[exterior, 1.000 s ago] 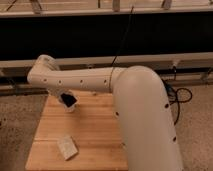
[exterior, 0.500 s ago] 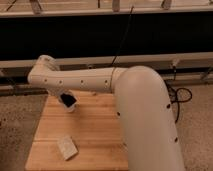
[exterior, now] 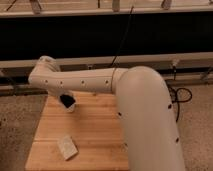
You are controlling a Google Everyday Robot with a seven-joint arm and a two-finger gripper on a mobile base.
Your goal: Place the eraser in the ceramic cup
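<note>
My white arm [exterior: 100, 82] reaches from the right across the back of the wooden table [exterior: 95, 130]. Its gripper [exterior: 66, 101] shows as a dark shape under the arm's bend, at the table's back left. Just beneath it is a small whitish object [exterior: 71, 108] that looks like the ceramic cup, mostly hidden by the gripper. I cannot make out the black eraser as separate from the dark gripper.
A pale beige rectangular block [exterior: 67, 147] lies on the table near the front left. Behind the table run a dark counter front and a light rail [exterior: 125, 60]. Black cables [exterior: 181, 95] lie on the speckled floor at the right.
</note>
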